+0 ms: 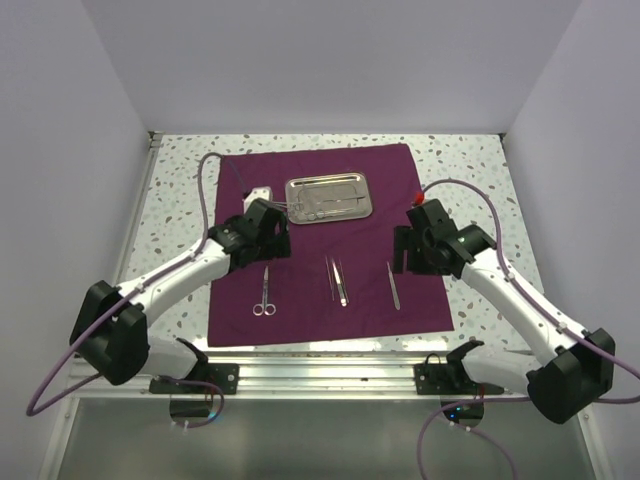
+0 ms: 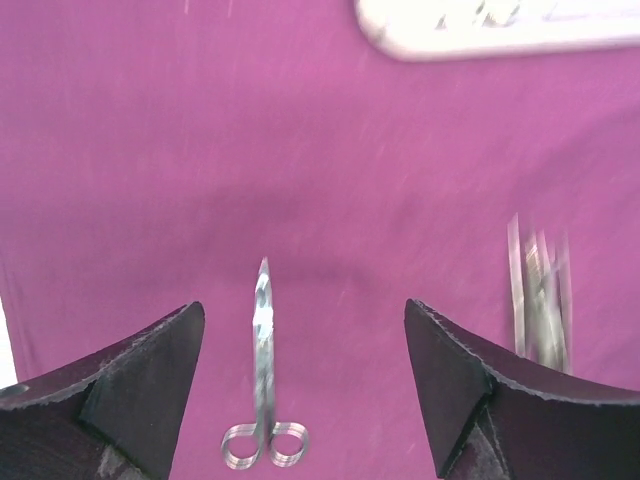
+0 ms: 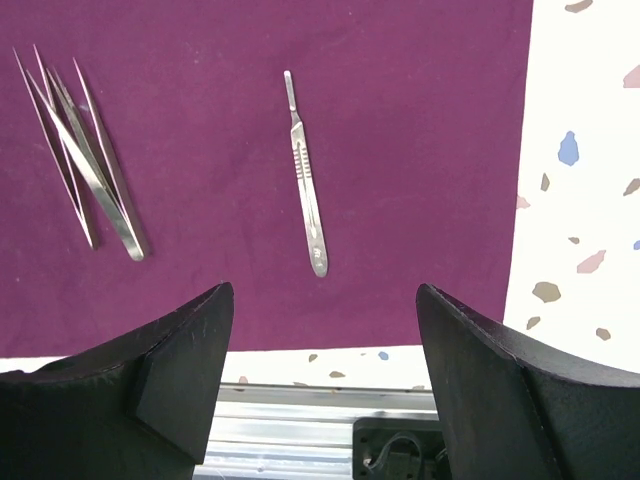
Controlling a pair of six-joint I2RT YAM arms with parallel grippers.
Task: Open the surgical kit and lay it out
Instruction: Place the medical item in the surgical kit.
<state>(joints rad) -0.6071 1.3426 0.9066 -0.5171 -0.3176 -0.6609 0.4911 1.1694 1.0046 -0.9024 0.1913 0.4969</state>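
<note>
— On the speckled table point(image 1: 470, 160), what lies where?

— A large dark purple cloth wrap point(image 1: 390, 170) lies spread flat. A small shiny rectangular steel tray point(image 1: 330, 178) sits at the cloth's far middle, with a few slim instruments point(image 1: 322, 205) inside. Nearer the arms lie silver ring-handled scissors point(image 1: 264, 293), a cluster of slim silver tweezers point(image 1: 337, 280) and a thin flat silver scalpel handle point(image 1: 393, 284), each apart from the others.

— And the grippers?

— The left gripper point(image 2: 305, 320) hangs above the scissors, jaws wide, holding nothing. The right gripper point(image 3: 325, 300) hovers near the scalpel handle, equally wide and empty.

— How will the pieces in the tray handle?

— Light, stiff, slick steel, I'd judge, lying nearly flush with the tray floor. Pinching one across its narrow shank, near the middle for balance, looks safest. The tips are fine and could bend, or snag the soft cloth, which would bunch if dragged.
</note>
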